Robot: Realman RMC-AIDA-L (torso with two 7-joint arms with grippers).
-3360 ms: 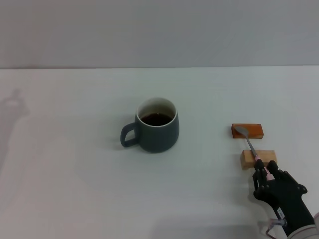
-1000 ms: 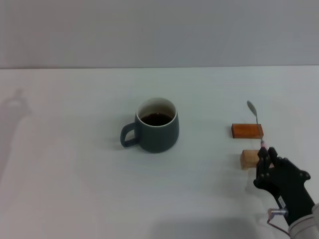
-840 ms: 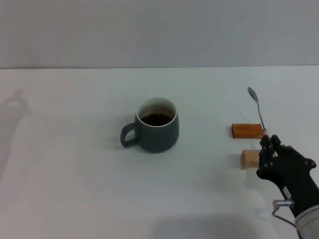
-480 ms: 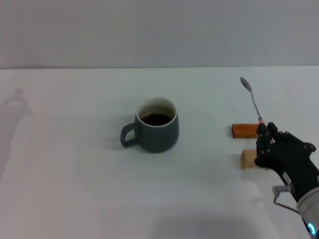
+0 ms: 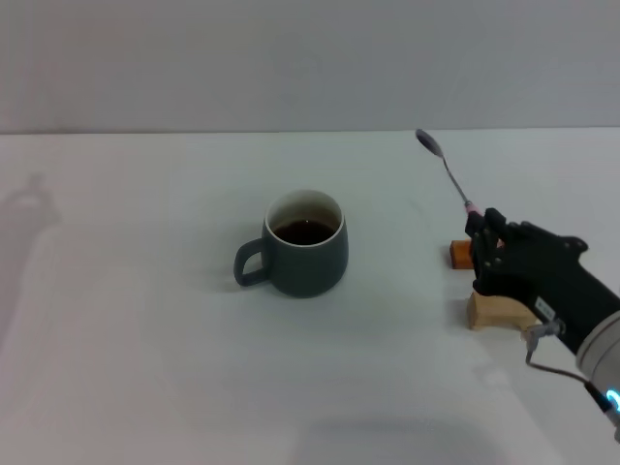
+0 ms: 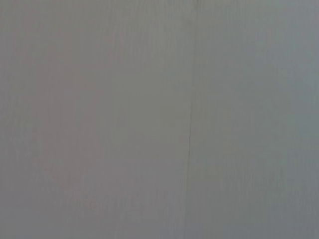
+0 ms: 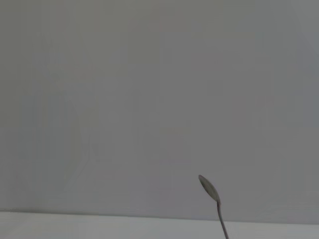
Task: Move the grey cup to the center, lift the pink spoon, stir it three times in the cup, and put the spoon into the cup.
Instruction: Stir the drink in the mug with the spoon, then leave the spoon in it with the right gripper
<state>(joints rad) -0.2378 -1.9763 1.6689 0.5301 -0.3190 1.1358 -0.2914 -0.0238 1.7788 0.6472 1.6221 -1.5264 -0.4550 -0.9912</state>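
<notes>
One pink spoon (image 5: pixel 444 171) lifted, nearer cup.

White table (image 5: pixel 145 368) (matte), plain grey wall (image 5: pixel 194 58) behind.

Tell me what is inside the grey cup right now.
The grey cup holds dark liquid below its white inner wall; its depth cannot be seen. No spoon is in it: the pink spoon is held in the air by the right gripper, off to the cup's right.
</notes>
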